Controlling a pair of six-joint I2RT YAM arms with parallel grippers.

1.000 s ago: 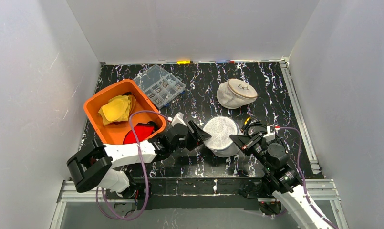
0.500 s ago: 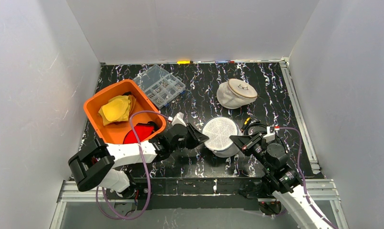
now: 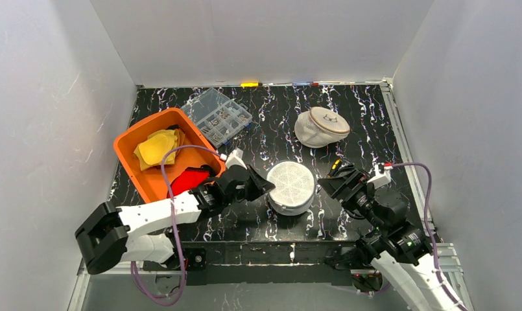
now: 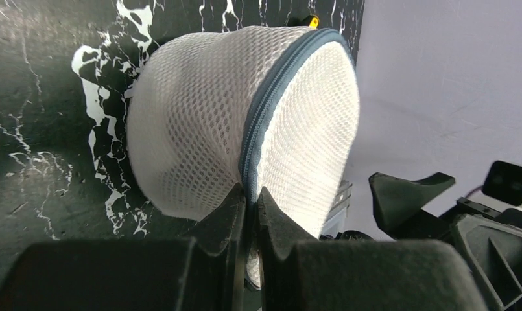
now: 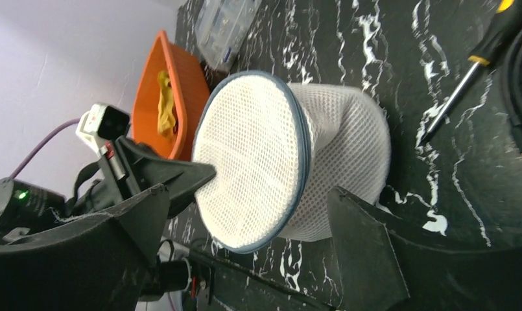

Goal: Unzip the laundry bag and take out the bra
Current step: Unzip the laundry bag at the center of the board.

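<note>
Left tool (image 4: 250,194) was clenched on laundry bag (image 4: 193,136) zipper band (image 4: 259,120); right tool (image 5: 248,194) released beside it. Unanchored bag might've dragged instead of unzipping.

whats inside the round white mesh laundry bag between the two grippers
Nothing shows: the round white mesh laundry bag is too dense to see through, and its grey-blue zipper looks shut where visible. Any contents are hidden. The left gripper pinches that zipper.

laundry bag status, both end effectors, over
Left end effector shut on laundry bag at its zip. Right end effector open, off the bag. Zip closed, bra not visible. Screwdriver beside bag.
</note>
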